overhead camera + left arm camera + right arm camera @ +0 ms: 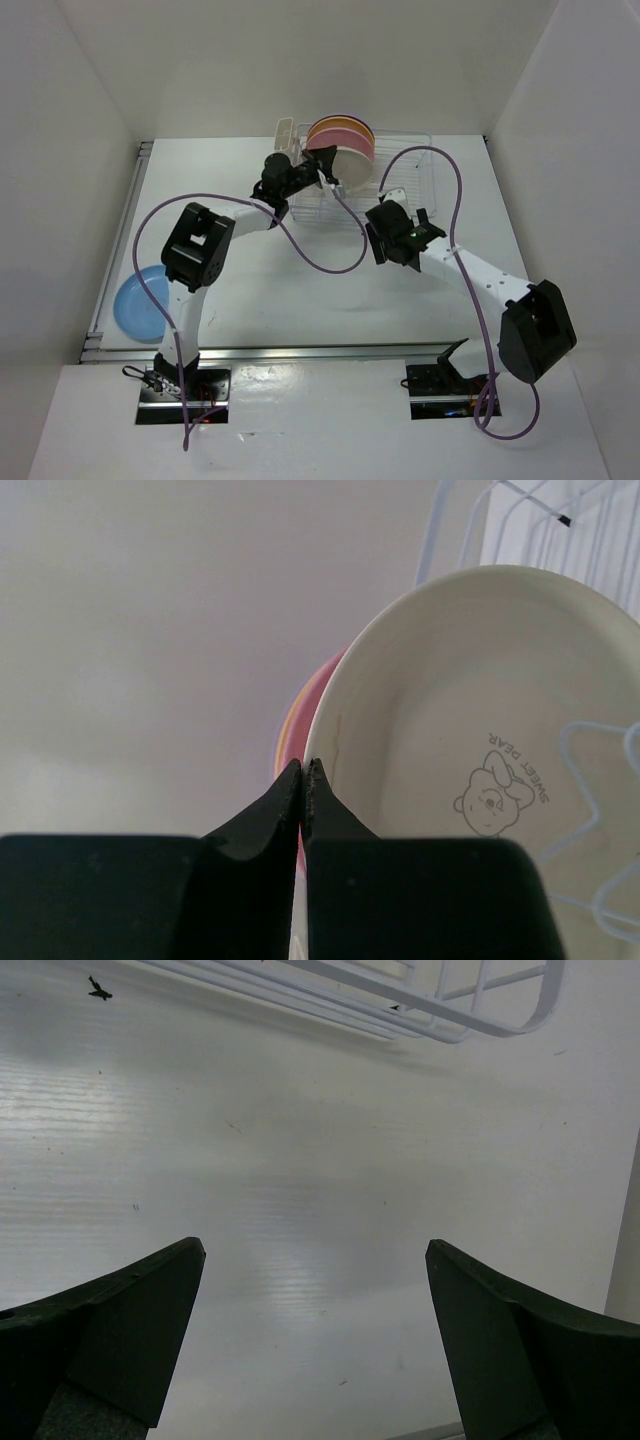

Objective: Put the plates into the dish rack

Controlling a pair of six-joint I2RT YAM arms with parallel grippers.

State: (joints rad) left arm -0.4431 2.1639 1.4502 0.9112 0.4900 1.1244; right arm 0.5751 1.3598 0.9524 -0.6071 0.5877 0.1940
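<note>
My left gripper is pressed together, its tips at the rim of the round cream plastic plate. That plate stands on edge in the white wire dish rack, just in front of the pink plate. I cannot tell whether the rim is pinched. I should nudge gently, so the cream plate settles upright between the bars without toppling its neighbours. My right gripper hangs spread apart over the white desk. The light blue plate lies on the desk, far left, not yet loaded.
</note>
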